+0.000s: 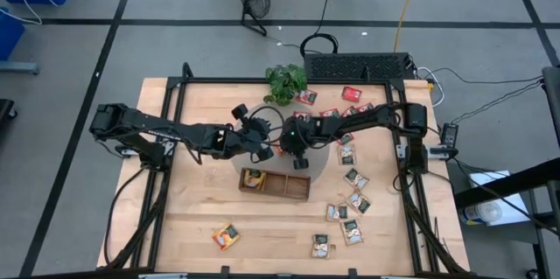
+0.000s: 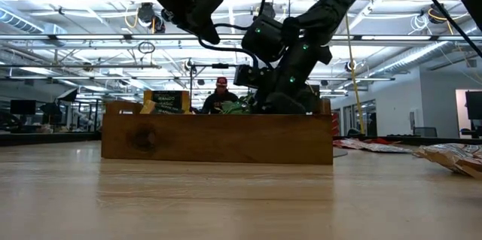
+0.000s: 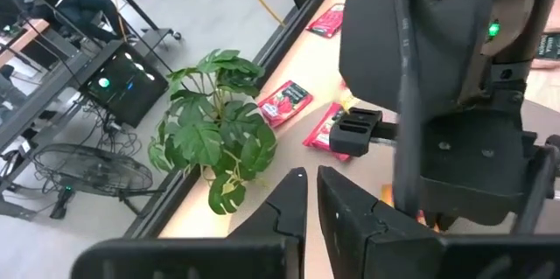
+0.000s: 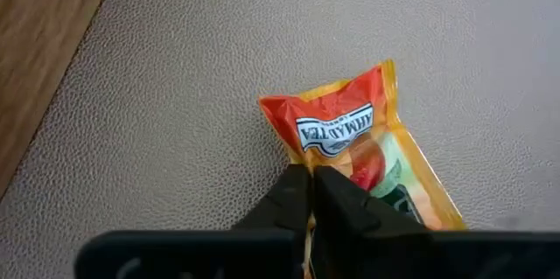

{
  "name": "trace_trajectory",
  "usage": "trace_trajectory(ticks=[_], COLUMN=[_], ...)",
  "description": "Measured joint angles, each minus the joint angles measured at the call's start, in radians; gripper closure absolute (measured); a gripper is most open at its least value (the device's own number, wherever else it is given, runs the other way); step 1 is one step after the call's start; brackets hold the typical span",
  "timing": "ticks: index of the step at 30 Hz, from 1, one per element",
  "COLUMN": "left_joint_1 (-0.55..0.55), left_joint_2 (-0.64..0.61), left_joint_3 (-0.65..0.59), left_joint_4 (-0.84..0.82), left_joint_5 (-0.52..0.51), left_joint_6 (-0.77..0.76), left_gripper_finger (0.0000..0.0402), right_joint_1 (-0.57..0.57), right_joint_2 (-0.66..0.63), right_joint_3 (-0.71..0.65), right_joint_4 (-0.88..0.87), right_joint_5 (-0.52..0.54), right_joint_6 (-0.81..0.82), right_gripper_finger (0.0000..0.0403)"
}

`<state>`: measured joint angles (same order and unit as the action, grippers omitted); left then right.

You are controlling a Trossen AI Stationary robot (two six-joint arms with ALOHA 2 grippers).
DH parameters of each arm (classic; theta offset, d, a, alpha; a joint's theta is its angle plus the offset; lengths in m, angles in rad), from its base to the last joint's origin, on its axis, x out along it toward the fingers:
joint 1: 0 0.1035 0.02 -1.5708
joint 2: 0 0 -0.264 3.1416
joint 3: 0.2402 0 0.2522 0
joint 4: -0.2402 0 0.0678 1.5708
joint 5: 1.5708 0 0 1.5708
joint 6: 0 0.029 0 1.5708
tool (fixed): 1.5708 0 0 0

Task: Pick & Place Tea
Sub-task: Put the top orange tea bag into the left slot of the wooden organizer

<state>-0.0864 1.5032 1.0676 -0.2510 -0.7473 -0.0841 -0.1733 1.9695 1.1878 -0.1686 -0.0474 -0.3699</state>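
From above, both arms are meeting near the table's centre, just beyond the wooden tray (image 1: 276,184). The tray is holding an orange-yellow packet (image 1: 254,177) in its nine o'clock end; the rest is showing bare wood. The right gripper (image 1: 293,143) is reaching down onto a grey mat (image 1: 322,158), and the left gripper (image 1: 262,142) is hanging just at its nine o'clock. Loose tea packets (image 1: 354,200) are lying scattered from twelve to five o'clock of the tray, one orange packet (image 1: 226,237) at seven o'clock, and a potted plant (image 1: 286,81) is standing at twelve.

From table height, the tray's wall is hiding its contents except packet tops at the left end.

The left wrist view is showing its fingers (image 3: 289,213) nearly together, holding nothing, with red packets (image 3: 284,104) beside the plant.

The right wrist view is showing its fingers (image 4: 293,196) pinched shut on the edge of an orange tea packet (image 4: 346,130) lying on the mat.
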Motion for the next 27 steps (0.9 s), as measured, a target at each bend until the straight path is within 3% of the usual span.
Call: trace_trajectory(ticks=[10, 16, 24, 27], left_joint_1=[0.0, -0.001, -0.003, 0.0], left_joint_2=[0.0, 0.0, 0.0, 0.0], left_joint_3=[0.0, 0.0, 0.0, 0.0], left_joint_4=[0.0, 0.054, 0.103, 0.101], left_joint_5=[0.014, 0.198, 0.542, 0.625], left_joint_6=[-0.019, -0.04, -0.059, -0.087], left_gripper_finger=[0.0364, 0.0364, 0.0364, 0.0364], right_joint_1=[0.18, 0.289, 0.419, 0.468], right_joint_2=[-0.074, -0.124, -0.234, -0.293], right_joint_3=[-0.005, -0.024, -0.126, -0.207], right_joint_4=[-0.016, 0.023, 0.086, 0.147], right_joint_5=[0.524, 0.737, 0.859, 0.848], right_joint_6=[-0.274, -0.387, -0.468, -0.547], right_gripper_finger=[0.0403, 0.0403, 0.0403, 0.0403])
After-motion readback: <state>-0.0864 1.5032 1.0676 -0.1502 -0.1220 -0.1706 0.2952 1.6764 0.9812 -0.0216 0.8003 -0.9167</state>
